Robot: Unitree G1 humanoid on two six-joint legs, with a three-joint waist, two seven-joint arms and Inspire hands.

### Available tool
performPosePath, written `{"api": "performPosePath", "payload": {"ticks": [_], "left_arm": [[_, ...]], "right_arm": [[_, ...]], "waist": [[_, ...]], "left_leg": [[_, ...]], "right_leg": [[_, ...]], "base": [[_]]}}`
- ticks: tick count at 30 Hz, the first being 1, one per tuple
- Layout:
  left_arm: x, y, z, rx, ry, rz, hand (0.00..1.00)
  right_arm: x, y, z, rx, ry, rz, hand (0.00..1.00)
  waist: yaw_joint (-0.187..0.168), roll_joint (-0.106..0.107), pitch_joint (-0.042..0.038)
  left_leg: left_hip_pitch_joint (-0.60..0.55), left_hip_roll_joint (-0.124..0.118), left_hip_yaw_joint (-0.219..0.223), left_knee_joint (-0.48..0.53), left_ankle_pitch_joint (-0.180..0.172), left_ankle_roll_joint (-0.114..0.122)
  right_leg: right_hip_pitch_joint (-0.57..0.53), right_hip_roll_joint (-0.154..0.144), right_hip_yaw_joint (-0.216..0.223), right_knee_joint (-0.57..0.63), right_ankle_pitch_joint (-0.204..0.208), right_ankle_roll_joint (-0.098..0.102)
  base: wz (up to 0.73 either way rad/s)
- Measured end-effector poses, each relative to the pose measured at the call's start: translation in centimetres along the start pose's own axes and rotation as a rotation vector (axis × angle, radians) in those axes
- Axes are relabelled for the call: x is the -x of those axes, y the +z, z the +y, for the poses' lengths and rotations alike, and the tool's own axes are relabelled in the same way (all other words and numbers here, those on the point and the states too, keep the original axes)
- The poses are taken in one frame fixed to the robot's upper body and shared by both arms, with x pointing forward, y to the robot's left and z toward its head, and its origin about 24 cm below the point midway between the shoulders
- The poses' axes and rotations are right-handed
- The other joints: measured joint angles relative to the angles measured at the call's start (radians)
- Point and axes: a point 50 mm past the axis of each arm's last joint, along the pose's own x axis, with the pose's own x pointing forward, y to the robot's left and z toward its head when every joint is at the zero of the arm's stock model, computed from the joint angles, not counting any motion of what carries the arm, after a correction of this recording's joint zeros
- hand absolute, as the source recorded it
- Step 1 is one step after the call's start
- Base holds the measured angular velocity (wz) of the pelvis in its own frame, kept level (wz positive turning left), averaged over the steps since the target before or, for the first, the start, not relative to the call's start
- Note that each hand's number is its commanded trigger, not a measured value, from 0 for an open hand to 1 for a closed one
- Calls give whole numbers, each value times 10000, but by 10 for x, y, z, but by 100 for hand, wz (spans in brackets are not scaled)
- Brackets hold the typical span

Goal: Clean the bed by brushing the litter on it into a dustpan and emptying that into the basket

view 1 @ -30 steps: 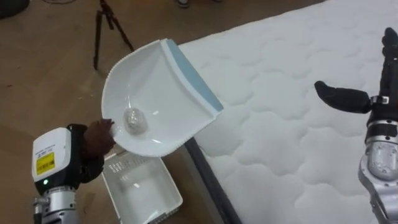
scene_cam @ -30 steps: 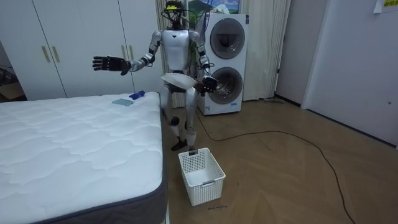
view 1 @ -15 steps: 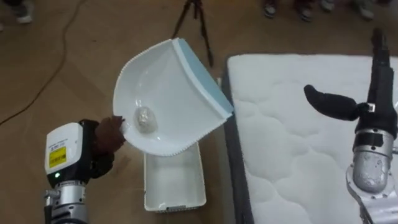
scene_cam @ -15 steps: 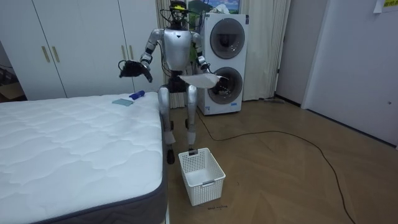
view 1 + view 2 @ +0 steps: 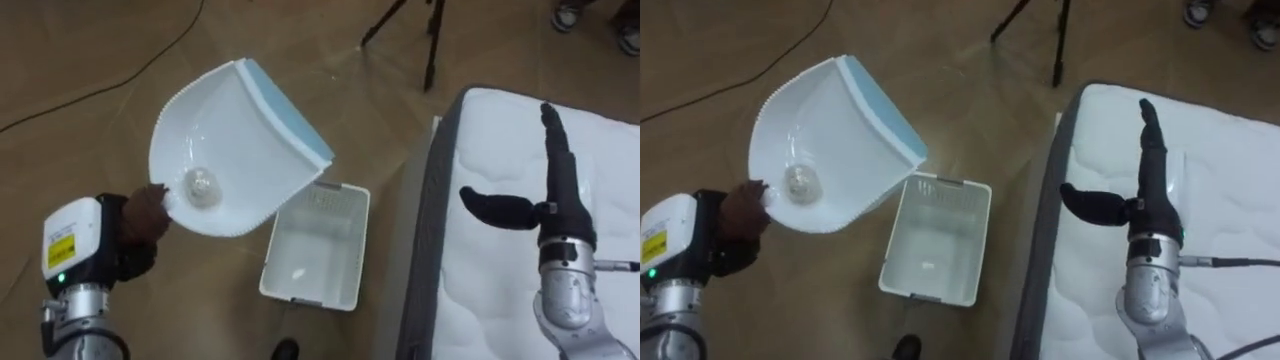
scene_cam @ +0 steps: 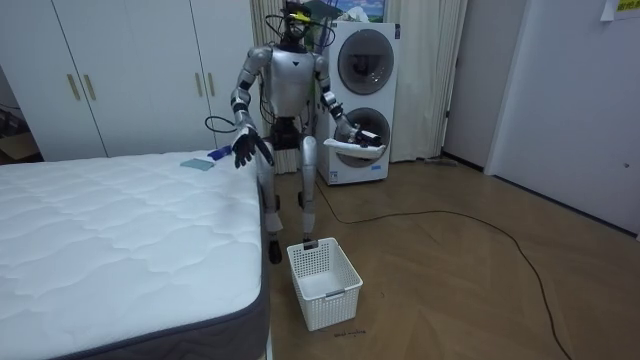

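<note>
My left hand point(image 5: 138, 217) is shut on the handle of a white dustpan point(image 5: 240, 135) with a blue front lip, held tilted above the wooden floor. A small crumpled ball of rubbish point(image 5: 200, 183) lies deep in the pan near the handle. A white slatted basket point(image 5: 315, 245) stands on the floor just below and right of the pan's lip, beside the bed's corner. The bed point(image 5: 495, 300) has a white quilted mattress. My right hand point(image 5: 545, 205) hovers open over it, fingers straight, thumb out. In the room view I stand at the bed's corner point(image 6: 245, 200), the dustpan point(image 6: 352, 148) toward the room view's right.
A tripod point(image 5: 428, 35) stands on the floor beyond the bed's corner. Two stacked washing machines point(image 6: 360, 100) and white wardrobes point(image 6: 130, 75) stand behind me. A blue cloth and a blue brush point(image 6: 205, 160) lie on the bed's far edge.
I have turned away from the bed, so the view shifted. The dustpan swung out toward the room view's right and now hangs beside the basket. My right arm came down over the mattress.
</note>
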Motion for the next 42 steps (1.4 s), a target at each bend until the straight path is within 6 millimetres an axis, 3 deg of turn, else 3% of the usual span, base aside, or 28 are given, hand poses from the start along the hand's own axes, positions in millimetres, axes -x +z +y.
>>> {"api": "performPosePath", "payload": {"ticks": [2,6,12,13,19,21,26,30,32,33,36,42], "left_arm": [[-4,-1,1,-271,-151,-83,100],[-20,-1,12,-831,-294,-412,100],[-53,1,49,-1996,155,-1039,100],[-59,3,53,-2258,140,-1180,100],[-80,19,65,-4049,-508,-2038,100],[-81,23,61,-4385,-872,-2243,100],[-79,25,51,-6028,-1995,-2813,100],[-77,26,44,-6923,-2711,-3032,100],[-77,27,42,-7068,-2915,-3032,100],[-77,27,42,-7210,-2957,-3024,100],[-80,22,47,-7563,-3069,-2767,100],[-81,16,48,-7827,-3343,-2266,100]], "right_arm": [[-3,-1,6,261,237,-20,0],[-1,-11,9,697,650,317,0],[1,-18,11,1076,1140,485,0],[1,-17,11,1045,1195,487,0],[3,-17,23,1090,2042,501,0],[5,-18,26,1167,2362,545,0],[8,-19,32,1257,2838,718,0],[10,-19,34,1375,3048,677,0],[9,-20,33,1459,3058,723,0],[10,-22,33,1479,3093,815,0],[10,-22,34,1420,3177,868,0],[9,-18,36,1200,3194,838,0]], "waist": [[-60,121,17],[-331,563,17],[-910,1275,34],[-1045,1401,65],[-1480,1648,91],[-1647,1718,131],[-1745,1782,127],[-2002,2318,134],[-2105,2600,128],[-2144,2687,129],[-2229,2713,125],[-2302,2719,129]], "left_leg": [[-140,-15,56,38,-22,17],[-765,-207,-56,471,-83,57],[-1253,-465,-16,686,-62,105],[-1279,-505,44,701,-34,117],[-1666,-474,440,919,-27,120],[-1768,-473,624,956,-26,123],[-1972,-504,1041,892,-26,157],[-2066,-469,1198,820,-3,195],[-2040,-378,1618,709,74,320],[-1991,-286,2062,584,122,399],[-1949,-230,2466,528,100,446],[-1992,-173,2704,576,39,528]], "right_leg": [[-154,-25,8,84,-12,20],[-897,-203,-89,816,-306,73],[-1588,-539,-179,1702,-647,152],[-1648,-599,-183,1844,-702,174],[-2148,-732,-165,2359,-897,152],[-2268,-800,-168,2537,-987,164],[-2749,-1080,-134,3059,-1253,132],[-2786,-1094,-173,3071,-1365,141],[-2788,-1215,-256,3129,-1439,146],[-2809,-1303,-243,3218,-1505,152],[-2873,-1474,-232,3424,-1659,106],[-3034,-1518,-200,3642,-1778,47]], "base": [[-2],[9],[6],[9],[-1],[10],[-3],[18],[21],[12],[2],[-1]]}}
